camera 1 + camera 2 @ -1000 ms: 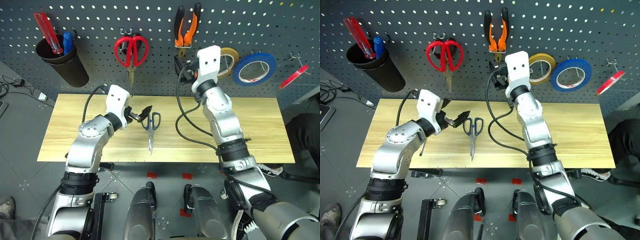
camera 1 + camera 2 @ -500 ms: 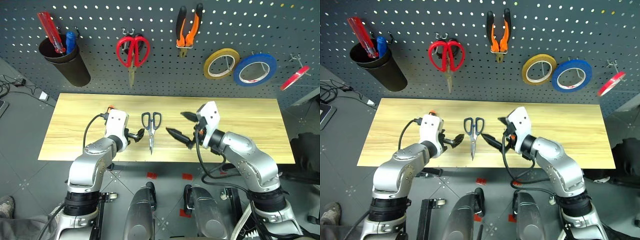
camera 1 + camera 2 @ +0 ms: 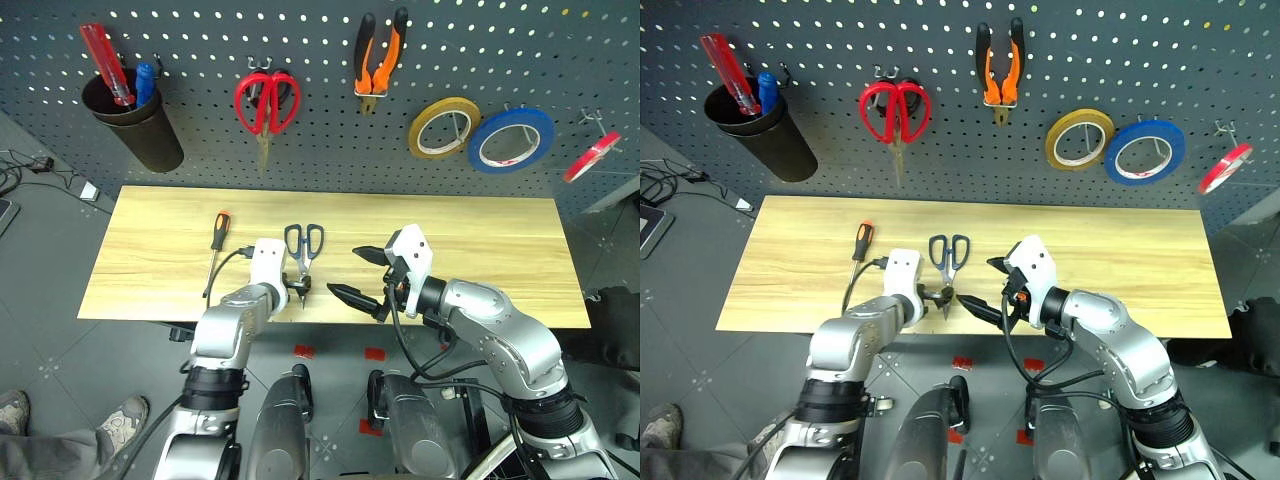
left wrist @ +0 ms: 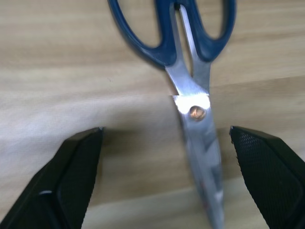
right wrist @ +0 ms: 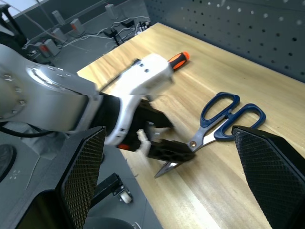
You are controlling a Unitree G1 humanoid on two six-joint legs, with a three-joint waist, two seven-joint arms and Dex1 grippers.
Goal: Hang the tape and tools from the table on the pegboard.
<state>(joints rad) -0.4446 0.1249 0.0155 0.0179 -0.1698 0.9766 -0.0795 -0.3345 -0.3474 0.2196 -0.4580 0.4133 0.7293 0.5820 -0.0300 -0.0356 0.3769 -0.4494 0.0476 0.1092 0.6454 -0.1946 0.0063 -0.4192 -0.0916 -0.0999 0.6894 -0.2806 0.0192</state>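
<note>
Left gripper (image 4: 167, 157), spread, straddles the blue-grey-handled steel scissors (image 3: 302, 250) on the light wooden table (image 3: 500, 250); right gripper (image 3: 365, 275) spread just right.

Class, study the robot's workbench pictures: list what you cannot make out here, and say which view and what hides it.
- Scissors: middle of the blades hidden behind the left gripper, head views.
- Scissors handles cut off by the picture edge, left wrist view.
- Screwdriver: mostly hidden behind the left arm, right wrist view.
- Cup contents: lower ends hidden inside, head views.
</note>
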